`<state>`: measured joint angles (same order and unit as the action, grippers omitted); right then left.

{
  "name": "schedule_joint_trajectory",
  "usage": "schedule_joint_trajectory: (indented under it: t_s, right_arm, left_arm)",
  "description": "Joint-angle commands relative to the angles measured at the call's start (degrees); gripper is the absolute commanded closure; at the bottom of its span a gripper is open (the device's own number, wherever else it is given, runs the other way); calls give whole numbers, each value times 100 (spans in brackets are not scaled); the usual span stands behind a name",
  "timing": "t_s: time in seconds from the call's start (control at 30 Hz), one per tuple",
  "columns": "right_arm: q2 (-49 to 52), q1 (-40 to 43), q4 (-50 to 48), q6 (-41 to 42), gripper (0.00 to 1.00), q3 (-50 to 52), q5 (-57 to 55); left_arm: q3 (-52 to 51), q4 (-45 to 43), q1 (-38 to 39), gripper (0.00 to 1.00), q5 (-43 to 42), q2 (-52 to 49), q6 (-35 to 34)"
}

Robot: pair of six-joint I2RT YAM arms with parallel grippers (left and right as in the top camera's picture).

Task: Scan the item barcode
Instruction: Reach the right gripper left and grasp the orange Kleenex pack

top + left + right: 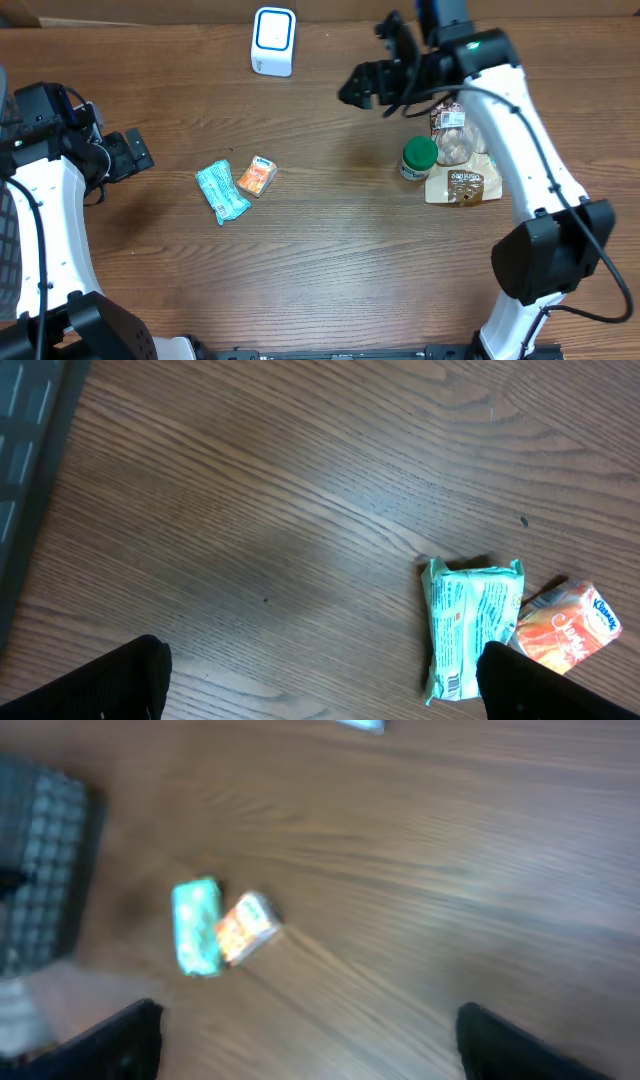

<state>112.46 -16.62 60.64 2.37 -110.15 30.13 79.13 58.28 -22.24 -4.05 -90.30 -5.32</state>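
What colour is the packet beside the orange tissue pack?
The packet is teal; the left wrist view shows it best.

The whole surface [330,250] is viewed straight down from overhead. The teal packet [221,190] and orange packet [256,177] are shared by all views: seen closely from the left wrist, apparently farther, blurred, from the right.

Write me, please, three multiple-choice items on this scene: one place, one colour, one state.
1. The lid of the jar is: A. red B. green C. blue
2. The orange tissue pack lies: A. beside the jar B. right beside the teal packet C. in a gripper
3. The left gripper is: A. open and empty B. shut on the teal packet C. shut on nothing
Answers: 1 B, the lid shows green from overhead; 2 B, the two packs lie side by side; 3 A, its fingers stand wide apart with nothing between.
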Motion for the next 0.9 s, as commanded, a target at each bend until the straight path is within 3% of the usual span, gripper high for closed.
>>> schedule_joint_trajectory:
  t_s: [0.0, 0.17, 0.2, 0.37, 0.7, 0.87]
  right_arm:
    - [321, -734, -562, 800, 21, 369, -55]
    - [988, -1705, -1285, 1891, 41, 468, -734]
    - [1150, -1939, -1412, 2544, 45, 472, -994]
    - [1574, -2461, -1521, 4083, 46, 472, -1873]
    - [2044, -2763, -1766, 4583, 59, 564, -2205]
    - [2044, -2763, -1954, 4566, 73, 800, -2284]
  left_arm:
    - [83, 0, -24, 0, 15, -7, 151]
    - [83, 0, -24, 0, 15, -7, 151]
    - [83, 0, -24, 0, 15, -7, 153]
    - [83, 0, -24, 0, 15, -7, 153]
    - [83, 0, -24, 0, 15, -7, 151]
    - [83, 0, -24, 0, 15, -7, 153]
